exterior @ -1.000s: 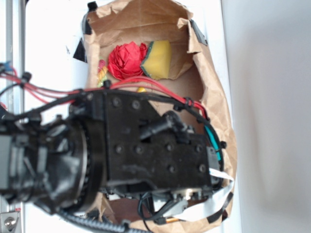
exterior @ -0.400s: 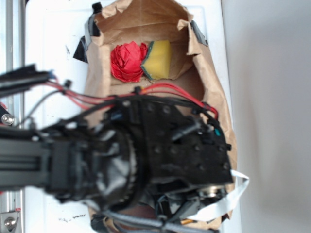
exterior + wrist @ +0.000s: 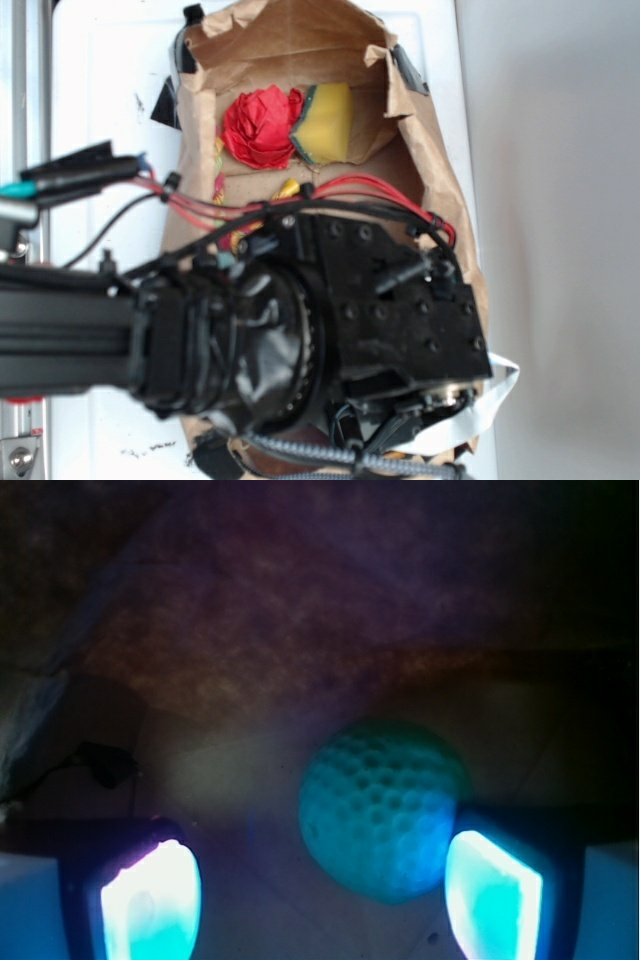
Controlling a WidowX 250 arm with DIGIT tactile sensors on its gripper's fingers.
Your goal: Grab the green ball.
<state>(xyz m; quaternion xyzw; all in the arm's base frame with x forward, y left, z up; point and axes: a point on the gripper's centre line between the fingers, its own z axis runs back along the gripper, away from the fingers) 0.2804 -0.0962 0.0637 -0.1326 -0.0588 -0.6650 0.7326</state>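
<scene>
In the wrist view the green ball (image 3: 385, 810), dimpled and teal in the dim light, lies on the brown bag floor. My gripper (image 3: 320, 900) is open around it. The right finger (image 3: 492, 895) stands right beside the ball; the left finger (image 3: 150, 900) is a wide gap away. In the exterior view the black arm and wrist (image 3: 380, 310) reach into the lower part of the paper bag (image 3: 445, 190) and hide both the ball and the jaws.
A red fabric flower (image 3: 260, 125) and a yellow sponge with a green edge (image 3: 325, 122) lie at the bag's far end. Red cables (image 3: 350, 188) run over the arm. The bag's crumpled walls close in on both sides.
The arm has shifted right and lower in the exterior view, deeper over the near part of the bag. The flower and sponge have stayed put.
</scene>
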